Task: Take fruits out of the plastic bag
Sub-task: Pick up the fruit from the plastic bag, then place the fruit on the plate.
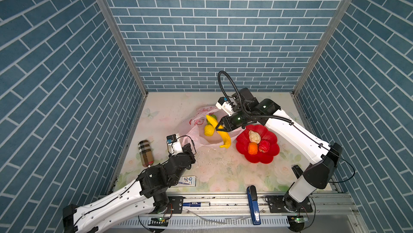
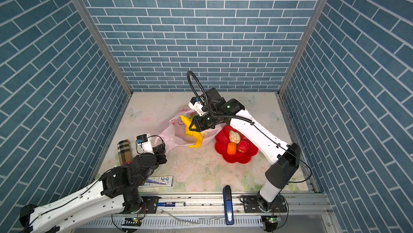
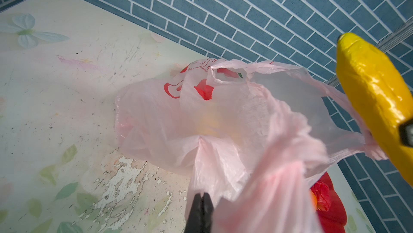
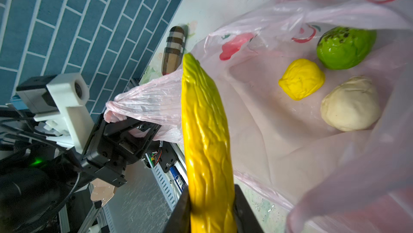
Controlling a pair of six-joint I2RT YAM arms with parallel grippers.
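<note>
Banana [image 1: 225,139] being gripped mid-length by right tool [image 1: 218,128] above plastic bag [image 1: 194,134] mouth; left tool [image 3: 202,198] clenching bunched bag handle over desk [image 1: 223,171].

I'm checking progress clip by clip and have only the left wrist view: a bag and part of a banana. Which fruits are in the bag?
Observer: Three, shown by the right wrist view: a green ball, a yellow lumpy one and a beige one.
Operator: Is the banana held?
Observer: Yes. In both top views the right gripper has its fingers clamped on the banana mid-length, over the bag.
Operator: What's already out?
Observer: Three fruits on the red plate: a beige fruit, an orange one and a red one.
</note>
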